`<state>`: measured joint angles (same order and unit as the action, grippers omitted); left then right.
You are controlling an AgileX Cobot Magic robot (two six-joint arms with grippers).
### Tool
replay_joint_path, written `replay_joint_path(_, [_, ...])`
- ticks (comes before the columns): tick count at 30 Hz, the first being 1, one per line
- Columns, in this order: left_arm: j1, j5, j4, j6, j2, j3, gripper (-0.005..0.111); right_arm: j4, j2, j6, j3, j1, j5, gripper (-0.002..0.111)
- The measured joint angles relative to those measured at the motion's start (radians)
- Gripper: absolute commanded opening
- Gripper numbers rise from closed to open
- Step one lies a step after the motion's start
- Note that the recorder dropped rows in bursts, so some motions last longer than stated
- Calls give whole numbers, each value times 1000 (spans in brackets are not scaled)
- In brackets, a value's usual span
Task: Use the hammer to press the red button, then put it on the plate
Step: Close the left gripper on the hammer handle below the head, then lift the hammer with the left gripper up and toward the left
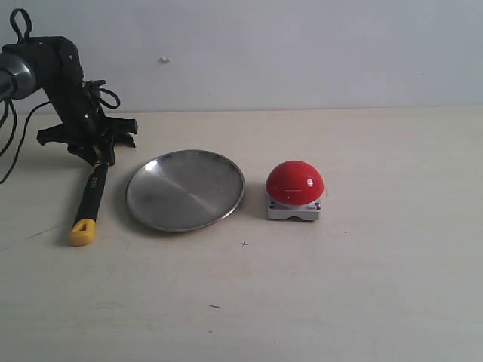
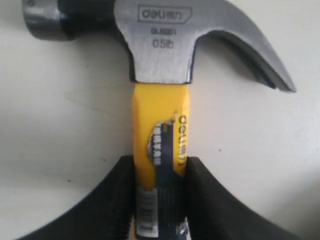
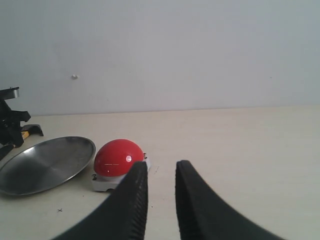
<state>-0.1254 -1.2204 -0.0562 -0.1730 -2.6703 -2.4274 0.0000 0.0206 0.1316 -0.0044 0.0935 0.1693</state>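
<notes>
The hammer (image 1: 92, 197) lies on the table left of the plate (image 1: 185, 188), its yellow end toward the front. My left gripper (image 1: 98, 153) is over its head end. In the left wrist view the black fingers (image 2: 112, 200) press both sides of the hammer (image 2: 159, 75) where the yellow neck meets the black handle, so the left gripper (image 2: 160, 161) is shut on it. The red button (image 1: 294, 183) sits right of the plate. My right gripper (image 3: 161, 167) is out of the exterior view. It hovers well above the table, short of the red button (image 3: 119, 156) and the plate (image 3: 45, 162), slightly open and holding nothing.
The pale table (image 1: 362, 286) runs wide to the front and right. A light wall (image 1: 302, 53) closes the back. Black cables (image 1: 106, 94) hang from the left arm at the far left edge.
</notes>
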Motion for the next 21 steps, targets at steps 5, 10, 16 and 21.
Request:
replay_joint_path(5, [0,0,8,30,2,0,0,0,0,0,0,0,0,21])
replay_joint_path(10, [-2,-5,34,42,54,14,0,0,0,0,0,0,0,21])
replay_joint_path(16, [-11,24,38,42,137,17,0,0,0,0,0,0,0,21])
replay_joint_path(21, [-40,49,40,42,137,17,0,0,0,0,0,0,0,21])
